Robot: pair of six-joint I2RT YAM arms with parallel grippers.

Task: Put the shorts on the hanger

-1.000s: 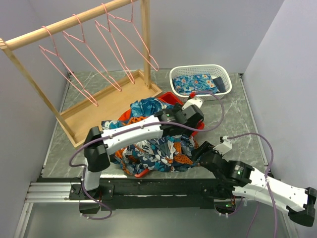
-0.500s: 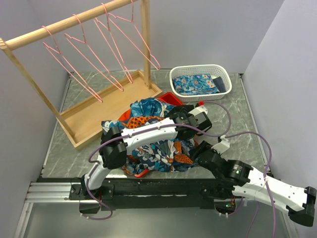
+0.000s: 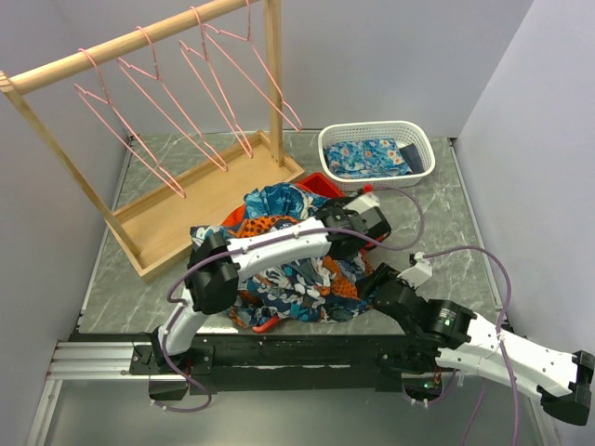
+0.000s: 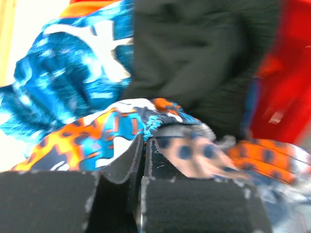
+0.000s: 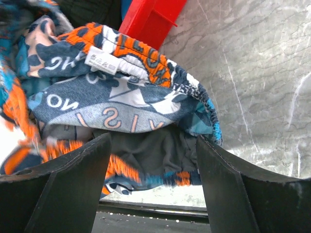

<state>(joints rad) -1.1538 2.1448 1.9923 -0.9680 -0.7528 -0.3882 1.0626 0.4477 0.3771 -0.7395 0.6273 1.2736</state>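
the shorts (image 3: pixel 288 279) lie in a crumpled heap at the near middle of the tabletop (image 3: pixel 437 214), long axis running left to right, waistband end toward the right. the left gripper (image 3: pixel 361 249) is down in the heap, jaws pressed together with gathered fabric right at the tips; a true pinch can't be told. the right gripper (image 3: pixel 376 283) sits at the heap's right edge, jaws wide apart around the waistband. the hanger (image 3: pixel 139 149) hangs on the wooden rail (image 3: pixel 139 37), well apart at far left.
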